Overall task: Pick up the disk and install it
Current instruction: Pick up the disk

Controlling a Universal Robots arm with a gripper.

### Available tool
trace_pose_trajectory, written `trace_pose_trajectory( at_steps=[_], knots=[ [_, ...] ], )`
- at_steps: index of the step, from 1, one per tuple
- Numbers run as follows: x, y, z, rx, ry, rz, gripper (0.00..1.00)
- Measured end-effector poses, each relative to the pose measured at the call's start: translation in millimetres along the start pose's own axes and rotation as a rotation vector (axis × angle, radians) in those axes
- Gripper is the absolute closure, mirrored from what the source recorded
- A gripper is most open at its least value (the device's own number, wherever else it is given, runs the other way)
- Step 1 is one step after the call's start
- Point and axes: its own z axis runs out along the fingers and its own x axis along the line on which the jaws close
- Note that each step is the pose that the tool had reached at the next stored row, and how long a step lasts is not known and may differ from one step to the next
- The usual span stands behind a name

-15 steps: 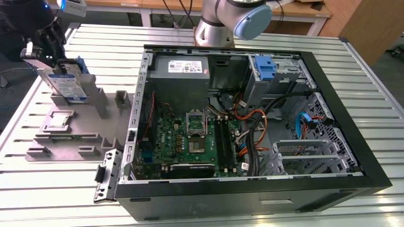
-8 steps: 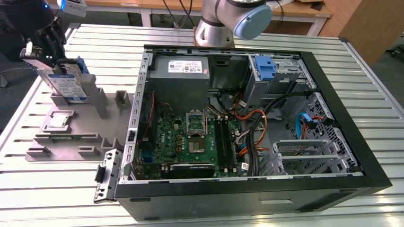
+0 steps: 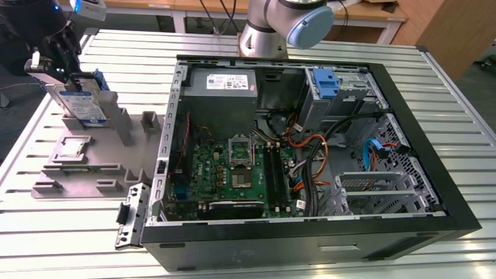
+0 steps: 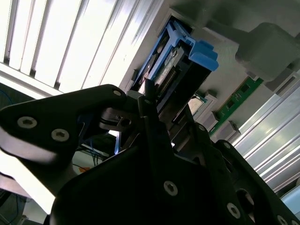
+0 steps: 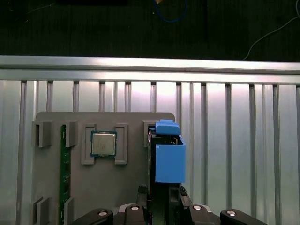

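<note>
Standing on edge at the exterior view's left, the disk (image 3: pixel 78 100) has its lower end down among the posts of a grey holder (image 3: pixel 101 174) on the slatted metal table (image 3: pixel 62 256). The gripper (image 3: pixel 56 72) sits at the disk's upper end, pinching it from both sides. I cannot tell whether the disk rests in its slot or hangs just above it. A small square chip (image 3: pixel 72 148) lies in a pocket of the holder, near the disk. Beside the holder, toward the exterior view's right, lies an open computer case (image 3: pixel 310 247) with a green circuit board (image 3: pixel 232 174), a grey power box (image 3: pixel 220 81) and a blue bracket (image 3: pixel 326 81) inside, all well apart from the disk.

In the second wrist view, black fingers (image 4: pixel 149 101) press against the near end of the disk (image 4: pixel 178 61), whose blue frame points away. Beyond it lie the chip (image 4: pixel 199 101) and a green memory stick (image 4: pixel 236 101).

In the first wrist view, the disk (image 5: pixel 169 159) shows edge-on, clamped by the gripper (image 5: pixel 164 199). The chip (image 5: pixel 103 143) and memory stick (image 5: pixel 64 173) sit in the holder (image 5: pixel 117 187) beside it.
</note>
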Motion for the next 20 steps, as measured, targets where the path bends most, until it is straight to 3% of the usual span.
trace_pose_trajectory(
  at_steps=[7,14,20],
  knots=[
    [0.0,0.0,-0.2,0.0002,-0.0001,0.001,0.65],
    [-0.6,0.3,-9.7,0.0001,-0.0001,0.001,0.65],
    [-0.6,0.3,-10.0,0.0001,-0.0001,0.001,0.65]
  ],
)
